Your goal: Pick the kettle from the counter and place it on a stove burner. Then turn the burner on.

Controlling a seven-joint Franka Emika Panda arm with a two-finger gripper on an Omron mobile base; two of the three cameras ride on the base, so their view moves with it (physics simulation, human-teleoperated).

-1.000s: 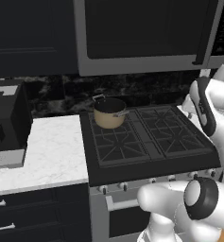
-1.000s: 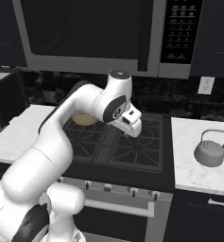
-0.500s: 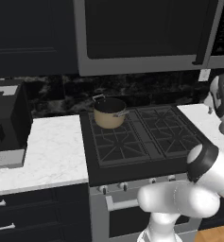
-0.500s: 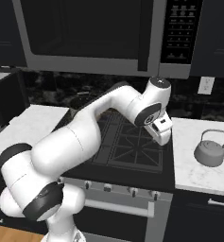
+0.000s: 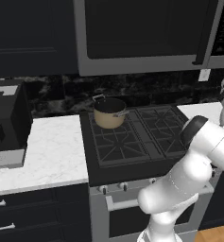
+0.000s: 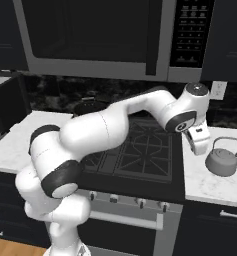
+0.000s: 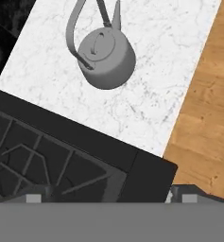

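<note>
Nothing done yet: kettle [image 6: 222, 162] sits on right counter [image 6: 210, 182], my gripper [image 6: 199, 141] near it, open/closed unclear.

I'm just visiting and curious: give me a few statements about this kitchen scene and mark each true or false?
1. The kettle sits on the counter right of the cooktop. True.
2. The end effector is clamped on the kettle. False: it hangs apart from it, over the stove's right edge.
3. A tan pot stands on a back burner. True.
4. The kettle lies tipped on its side. False: it stands upright, handle up.
</note>
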